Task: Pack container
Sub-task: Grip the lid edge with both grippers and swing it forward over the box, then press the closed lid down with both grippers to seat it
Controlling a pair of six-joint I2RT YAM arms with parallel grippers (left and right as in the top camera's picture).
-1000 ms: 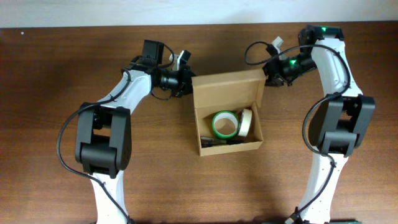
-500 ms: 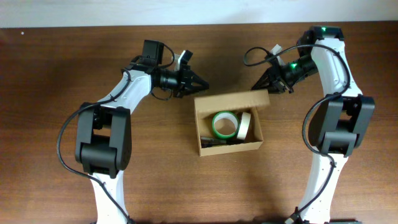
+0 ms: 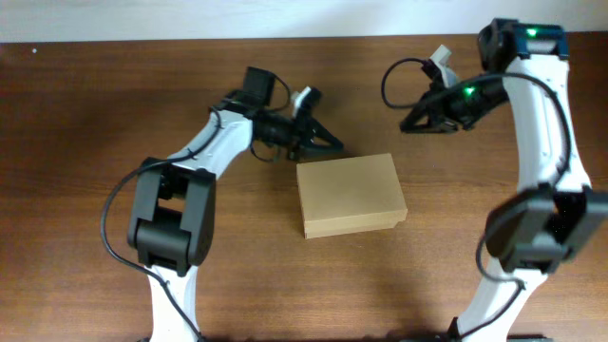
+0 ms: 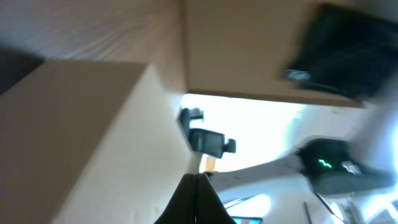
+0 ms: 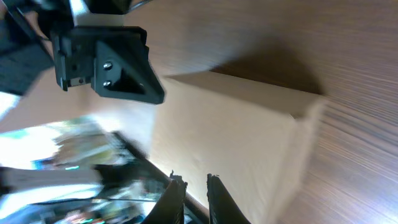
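The container (image 3: pixel 350 195) is a tan cardboard box in the middle of the table, with its flap lid down flat and whatever is inside hidden. My left gripper (image 3: pixel 338 146) is shut and empty. Its tip hovers just beyond the middle of the box's far edge. My right gripper (image 3: pixel 405 126) hangs above the table past the far right corner, apart from the box. Its fingers are a narrow gap apart with nothing between them. The left wrist view has the box's pale side (image 4: pixel 74 137) beside the shut tips (image 4: pixel 198 176). In the right wrist view the lid (image 5: pixel 236 137) lies under the gripper (image 5: pixel 194 180).
Brown wooden tabletop (image 3: pixel 85 114) lies all around the box. A white wall edge (image 3: pixel 190 19) runs along the far side. The left arm's base (image 3: pixel 171 228) and the right arm's base (image 3: pixel 436 339) stand on either side of the box near the front.
The box's lid has swung down from upright to flat, hiding the tape rolls inside. The left gripper moved right toward the box. The right gripper pulled up and away to the right.
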